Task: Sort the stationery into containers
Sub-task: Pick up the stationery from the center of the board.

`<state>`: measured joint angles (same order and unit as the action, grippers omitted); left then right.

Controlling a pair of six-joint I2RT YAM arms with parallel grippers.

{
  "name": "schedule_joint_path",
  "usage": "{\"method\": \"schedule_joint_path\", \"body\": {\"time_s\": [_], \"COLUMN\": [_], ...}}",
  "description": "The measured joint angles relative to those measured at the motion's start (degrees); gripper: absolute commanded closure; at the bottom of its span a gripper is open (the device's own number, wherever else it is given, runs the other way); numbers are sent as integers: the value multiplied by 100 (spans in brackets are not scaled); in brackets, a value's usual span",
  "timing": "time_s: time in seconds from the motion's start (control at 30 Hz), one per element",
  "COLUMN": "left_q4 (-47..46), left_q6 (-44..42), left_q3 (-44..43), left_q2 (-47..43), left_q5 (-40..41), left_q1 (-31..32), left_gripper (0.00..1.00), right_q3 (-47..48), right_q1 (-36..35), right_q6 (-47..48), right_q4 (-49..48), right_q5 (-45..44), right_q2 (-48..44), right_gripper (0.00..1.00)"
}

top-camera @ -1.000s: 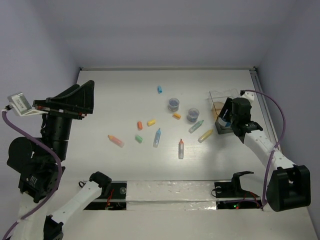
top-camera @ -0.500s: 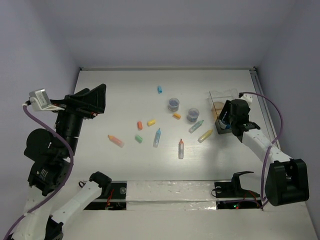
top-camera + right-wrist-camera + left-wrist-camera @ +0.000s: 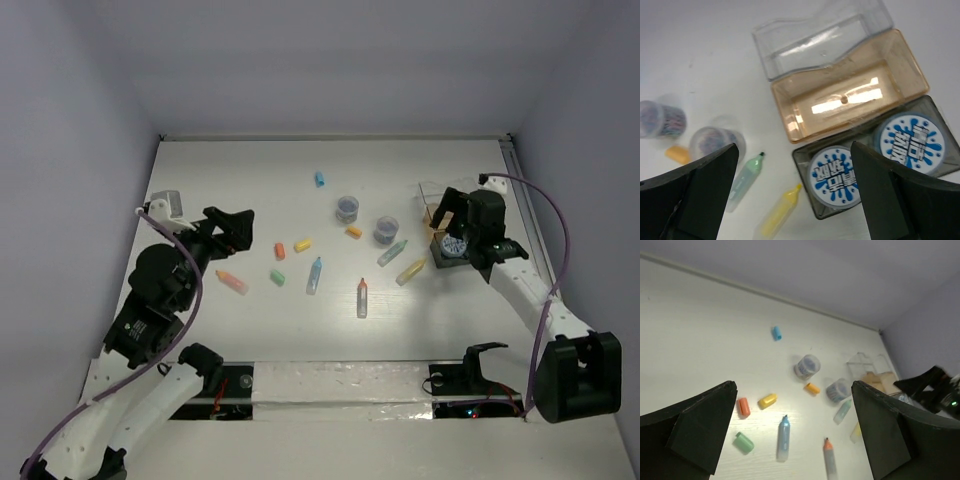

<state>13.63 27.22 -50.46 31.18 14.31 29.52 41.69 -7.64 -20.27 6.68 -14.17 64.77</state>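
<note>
Containers touch in a row: clear plastic tray, amber plastic tray, smoky grey tray holding two round blue-and-white lidded tubs. Left gripper and right gripper gape wide.

I see a white table filling my overhead view, evenly lit, with only soft shadows. Plain pale lavender walls rise from its far, left and right edges. A silvery taped strip runs along its near edge, and a thin rail along its right edge.

Two lidded tubs side by side in nearest tray — two more trays behind, pens left
</note>
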Motion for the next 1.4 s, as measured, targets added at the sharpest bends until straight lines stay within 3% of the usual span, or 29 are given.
{"method": "schedule_joint_path", "body": {"time_s": [0.13, 0.4, 0.73, 1.03, 1.23, 1.33, 1.4], "left_q4": [76, 164, 114, 74, 72, 72, 70], "left_q6": [-76, -234, -304, -352, -382, -389, -398], "left_q3": [509, 802, 800, 800, 800, 800, 800], "left_q2": [-42, 2, 48, 173, 175, 181, 197], "left_q5": [-37, -28, -136, -299, -343, -374, -382], "left_q1": [0, 0, -81, -146, -153, -153, -153], "left_gripper": [1, 1, 1, 1, 1, 1, 1], "right_q3": [529, 1749, 2050, 2337, 2579, 2645, 2688], "right_q1": [-345, -1550, -1648, -1757, -1757, -1757, -1757], "right_q6": [127, 358, 376, 411, 470, 522, 538], "right_q4": [151, 605, 1073, 1086, 1088, 1097, 1106], "right_q5": [457, 791, 772, 686, 481, 396, 352], "right_q2": [221, 1792, 3003, 3517, 3770, 3812, 3814], "right_gripper": [0, 0, 0, 3, 14, 36, 39]}}
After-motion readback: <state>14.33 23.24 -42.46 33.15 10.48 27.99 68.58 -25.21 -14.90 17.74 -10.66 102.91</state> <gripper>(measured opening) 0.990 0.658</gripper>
